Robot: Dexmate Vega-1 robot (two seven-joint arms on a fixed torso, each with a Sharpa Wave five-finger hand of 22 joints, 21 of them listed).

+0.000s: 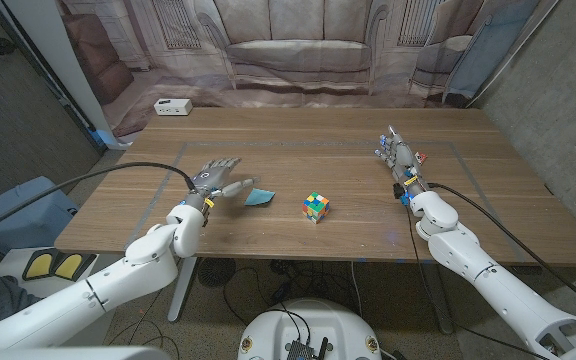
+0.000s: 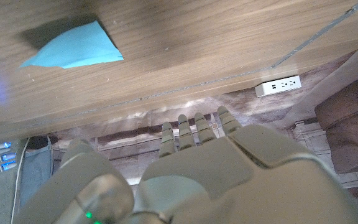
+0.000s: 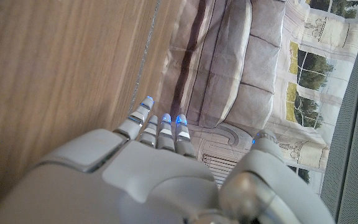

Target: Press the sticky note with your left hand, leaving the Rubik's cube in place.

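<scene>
The broad wooden counter [image 1: 298, 150] carries few things, with bare wood open toward its far edge and across much of the stretch between the two arms. Behind it hangs a printed backdrop of a grey sofa [image 1: 298, 55]. The left hand [image 1: 216, 178] hovers over the left part of the counter, fingers spread apart and holding nothing, its thumb side just beside the sticky note but seemingly not on it. The right hand [image 1: 398, 160] stands toward the right side, well apart from the cube and the sticky note, fingers extended together and pointing forward with nothing in them. A small white power strip [image 1: 172, 106] lies near the far left corner, close to the edge. The multicoloured Rubik's cube [image 1: 316, 207] sits near the front edge around the middle, with clear wood on all sides. The thin light-blue paper sticky note [image 1: 260, 196] lies between the left hand and the cube, one corner curled up.
</scene>
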